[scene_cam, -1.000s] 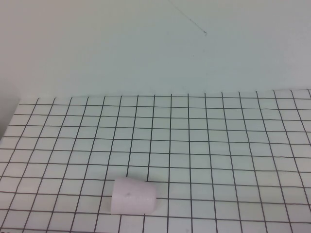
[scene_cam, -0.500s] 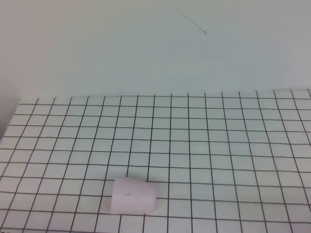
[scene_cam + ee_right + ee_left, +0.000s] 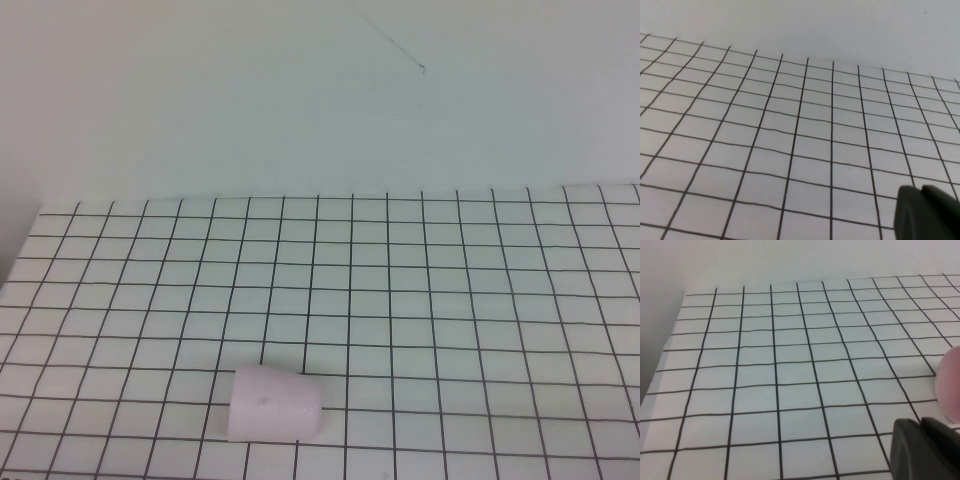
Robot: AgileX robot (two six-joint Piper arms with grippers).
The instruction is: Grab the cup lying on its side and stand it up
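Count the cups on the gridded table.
1. A small pale pink plastic cup lies on its side near the table's front edge, left of centre. The left gripper sits near it; the right gripper is elsewhere.

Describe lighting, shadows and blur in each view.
High view: soft even light, cup casting only a faint shadow on the table. Left wrist view: left tool is a dark blur, cup soft-edged. Right wrist view: right tool blurred, grid sharp.

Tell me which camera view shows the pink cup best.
The high view: the whole cup lies on its side on the gridded table, neither hand near. The left wrist view catches only its edge beside the left hand; the right wrist view shows only the right hand.
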